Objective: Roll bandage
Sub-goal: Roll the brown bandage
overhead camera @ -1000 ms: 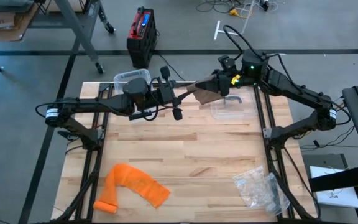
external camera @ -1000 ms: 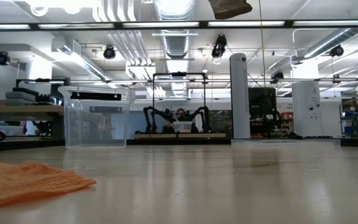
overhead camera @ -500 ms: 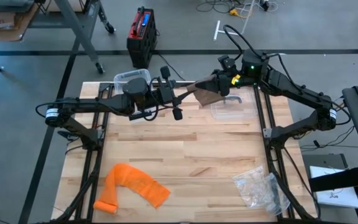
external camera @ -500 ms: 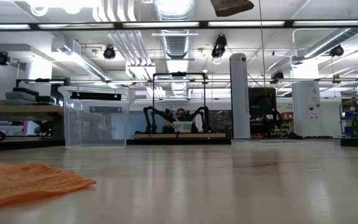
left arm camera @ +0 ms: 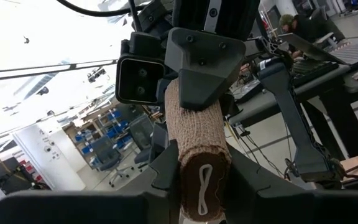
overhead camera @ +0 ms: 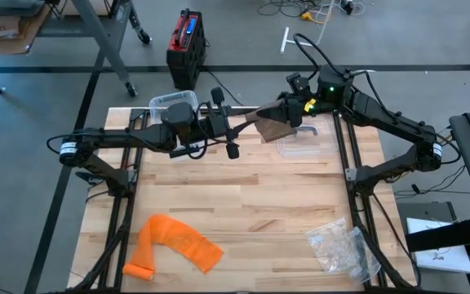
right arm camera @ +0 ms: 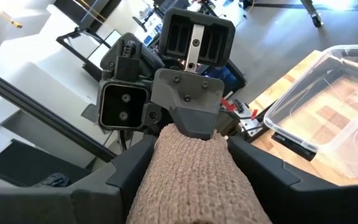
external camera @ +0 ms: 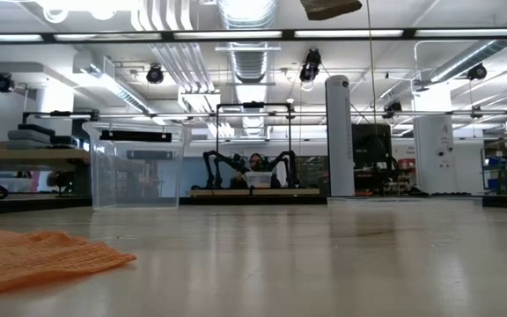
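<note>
A tan-brown bandage (overhead camera: 272, 123) hangs in the air above the far middle of the table, stretched between my two grippers. My left gripper (overhead camera: 246, 125) is shut on its narrow end, which carries a white clip (left arm camera: 204, 187). My right gripper (overhead camera: 286, 112) is shut on its wide end (right arm camera: 194, 177). In the low view only a scrap of the bandage (external camera: 332, 7) shows at the top edge. Each wrist view shows the other gripper at the far end of the strip. My left gripper pinches the bandage's narrow, clipped end (left arm camera: 199, 163) between its two fingers (left arm camera: 166, 169), coming about level from the table's left. That end is lifted clear, and the strip runs on to the right gripper. My right gripper pinches the bandage's wide end (right arm camera: 191, 163) between its two fingers (right arm camera: 131, 168), coming about level from the table's right. The cloth fills the gap between the fingers. It is lifted clear and runs to the left gripper.
An orange mesh cloth (overhead camera: 172, 244) lies at the near left and a crumpled clear bag (overhead camera: 341, 246) at the near right. A clear plastic box (overhead camera: 174, 103) stands at the far edge, with its lid (overhead camera: 300, 140) under the bandage.
</note>
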